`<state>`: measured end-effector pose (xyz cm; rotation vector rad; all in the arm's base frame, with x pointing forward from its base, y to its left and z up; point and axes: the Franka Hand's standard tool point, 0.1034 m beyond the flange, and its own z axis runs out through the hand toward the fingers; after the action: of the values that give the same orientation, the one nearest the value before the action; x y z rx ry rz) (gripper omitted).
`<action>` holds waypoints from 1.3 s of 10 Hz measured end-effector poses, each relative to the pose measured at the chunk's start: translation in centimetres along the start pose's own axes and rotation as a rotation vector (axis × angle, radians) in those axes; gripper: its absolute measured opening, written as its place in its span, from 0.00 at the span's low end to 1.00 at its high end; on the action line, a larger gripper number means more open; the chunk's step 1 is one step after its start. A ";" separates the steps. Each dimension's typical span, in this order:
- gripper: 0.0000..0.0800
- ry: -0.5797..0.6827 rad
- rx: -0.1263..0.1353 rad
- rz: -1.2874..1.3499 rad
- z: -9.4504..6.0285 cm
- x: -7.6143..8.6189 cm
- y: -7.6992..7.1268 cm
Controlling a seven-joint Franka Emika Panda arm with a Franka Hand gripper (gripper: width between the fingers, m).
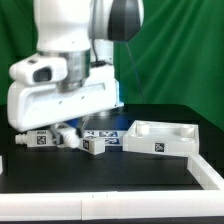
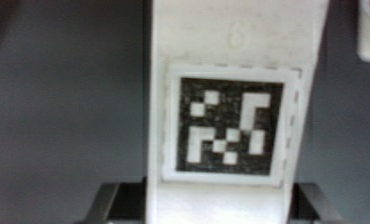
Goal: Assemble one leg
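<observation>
In the wrist view a white square-sided leg [image 2: 232, 60] with a black-and-white tag on its face runs lengthwise through the middle. My gripper [image 2: 223, 203] is shut on it, with a dark finger [image 2: 121, 203] pressed to each side of the post. In the exterior view the jaws are just below the arm's white wrist housing [image 1: 60, 95], low over the black table. Small white tagged posts lie just below it, one toward the exterior view's left [image 1: 40, 140] and one near the middle [image 1: 95, 146]. The held leg is a separate one, between them.
A wide white part with raised walls and a tag on its front [image 1: 160, 138] lies on the exterior view's right. The marker board [image 1: 106, 131] lies flat behind the posts. A white border rail [image 1: 110, 205] runs along the table's front edge.
</observation>
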<state>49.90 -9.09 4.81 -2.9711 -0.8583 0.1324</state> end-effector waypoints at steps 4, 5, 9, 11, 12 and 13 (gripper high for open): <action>0.36 -0.003 -0.006 0.028 3.9 -2.7 1.3; 0.36 -0.003 -0.005 0.025 4.1 -2.8 1.6; 0.36 -0.003 -0.004 0.026 4.2 -2.8 1.6; 0.73 -0.002 -0.005 0.026 4.1 -2.8 1.6; 0.73 -0.010 0.003 0.108 3.1 -2.3 1.1; 0.80 -0.017 0.013 0.183 1.3 -1.8 0.0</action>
<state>48.28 -10.02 3.67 -3.0357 -0.5835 0.1695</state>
